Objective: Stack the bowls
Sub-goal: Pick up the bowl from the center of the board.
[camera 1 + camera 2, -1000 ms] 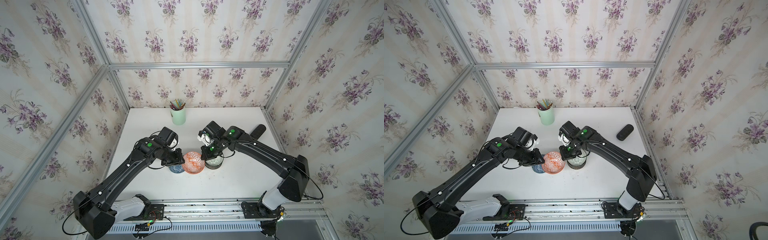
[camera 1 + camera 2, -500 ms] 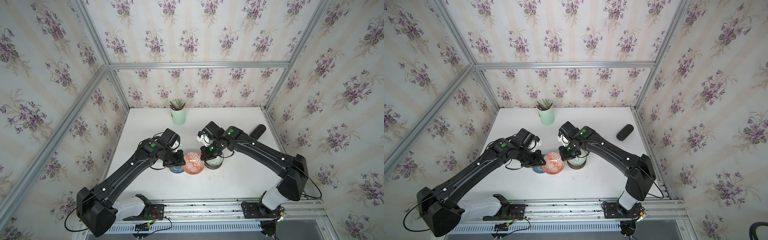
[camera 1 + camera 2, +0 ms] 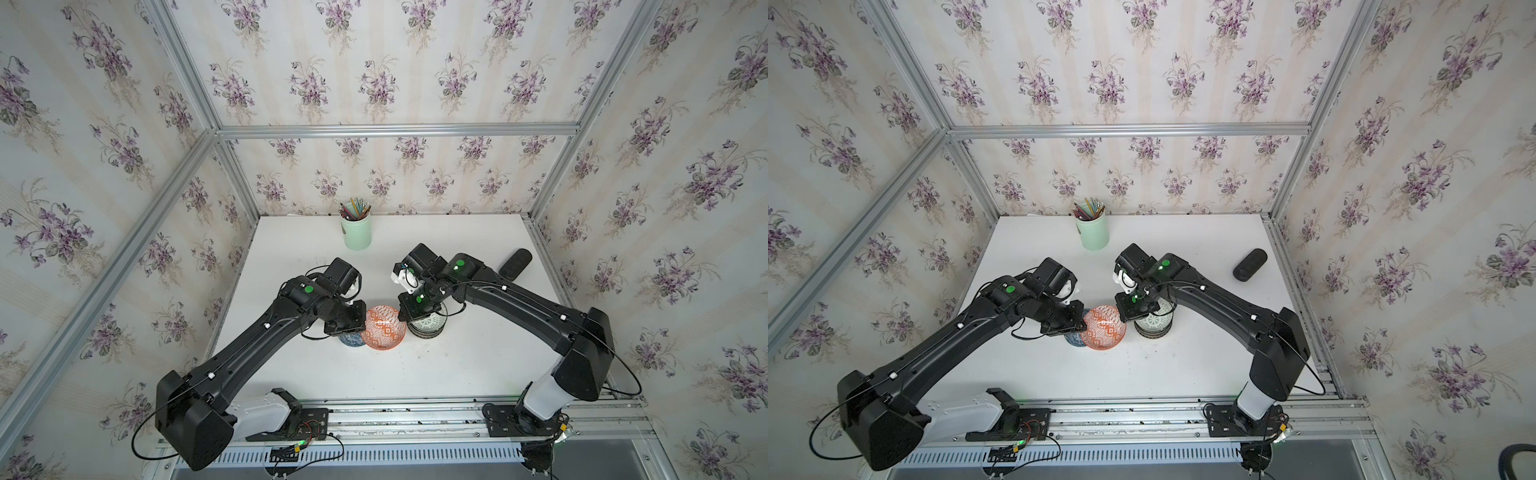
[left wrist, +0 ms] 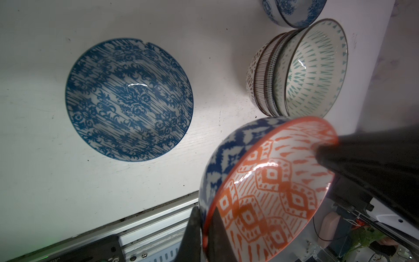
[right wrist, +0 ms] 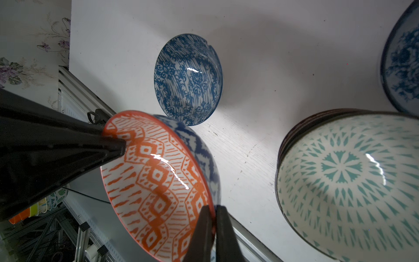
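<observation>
We begin with the white counter, which carries everything. The left arm and the right arm stretch inward over it and meet at the orange bowl, our landmark here.

Just beside the orange bowl, on the right arm's side, stands the stack of nested bowls. The white-green bowl is on top and the dotted bowl is lowest (the rims between them are striped). Well beyond the orange bowl, toward the back wall, stands the mint-green cup.

The orange bowl is orange-patterned inside and blue outside. In both top views it covers part of a blue-white floral bowl, which lies flat on the counter on the left arm's side, with a small notch in its rim. A second blue-white bowl sits past the stack from the orange bowl. A dark oval thing lies well apart from the orange bowl, near the counter's edge on the right arm's side.

The left pincer pinches the orange bowl's rim. The right pincer pinches the opposite rim.
</observation>
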{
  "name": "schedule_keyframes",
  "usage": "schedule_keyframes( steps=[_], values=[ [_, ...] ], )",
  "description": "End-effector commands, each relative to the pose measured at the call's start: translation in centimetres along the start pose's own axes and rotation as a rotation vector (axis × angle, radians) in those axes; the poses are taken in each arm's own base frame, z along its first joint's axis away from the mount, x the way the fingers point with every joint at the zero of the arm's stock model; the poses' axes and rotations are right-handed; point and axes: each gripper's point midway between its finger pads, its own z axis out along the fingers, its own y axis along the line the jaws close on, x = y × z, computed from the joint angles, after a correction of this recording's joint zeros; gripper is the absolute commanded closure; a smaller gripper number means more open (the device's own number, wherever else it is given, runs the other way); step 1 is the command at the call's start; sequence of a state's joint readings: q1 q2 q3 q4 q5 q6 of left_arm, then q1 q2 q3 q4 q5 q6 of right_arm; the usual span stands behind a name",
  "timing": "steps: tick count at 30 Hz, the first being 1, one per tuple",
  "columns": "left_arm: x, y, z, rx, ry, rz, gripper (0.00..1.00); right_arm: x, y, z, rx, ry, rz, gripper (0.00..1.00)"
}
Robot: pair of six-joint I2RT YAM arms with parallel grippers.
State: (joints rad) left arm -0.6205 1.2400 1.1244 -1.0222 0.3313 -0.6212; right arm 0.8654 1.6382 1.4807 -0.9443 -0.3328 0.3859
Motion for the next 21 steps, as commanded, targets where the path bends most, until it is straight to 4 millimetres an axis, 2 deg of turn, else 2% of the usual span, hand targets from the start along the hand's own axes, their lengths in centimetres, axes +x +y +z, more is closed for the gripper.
schedule_keyframes(
  steps=[1, 5, 7, 12, 18, 21],
  values=[
    [-0.4, -0.3, -0.4, 0.012, -0.023, 0.031, 1.00, -0.3, 0.4, 0.1, -0.019, -0.009, -0.016, 0.76],
    [-0.3, 0.4, -0.5, -0.024, -0.030, 0.025, 1.00, -1.2, 0.9, -0.8, -0.023, -0.046, -0.051, 0.47],
    [-0.2, 0.8, -0.4, -0.042, -0.025, 0.020, 1.00, -1.9, 1.0, -1.6, -0.004, -0.082, -0.070, 0.42],
    [-0.1, 1.6, -0.8, -0.071, -0.033, 0.012, 1.00, -3.9, 0.5, -4.0, 0.059, -0.188, -0.092, 0.38],
    [0.0, 2.6, -1.1, -0.096, -0.035, -0.006, 1.00, -6.2, -2.0, -7.4, 0.127, -0.320, -0.032, 0.38],
    [-0.1, 3.0, -1.2, -0.104, -0.038, -0.016, 1.00, -6.5, -3.3, -8.6, 0.156, -0.359, -0.008, 0.39]
  ],
)
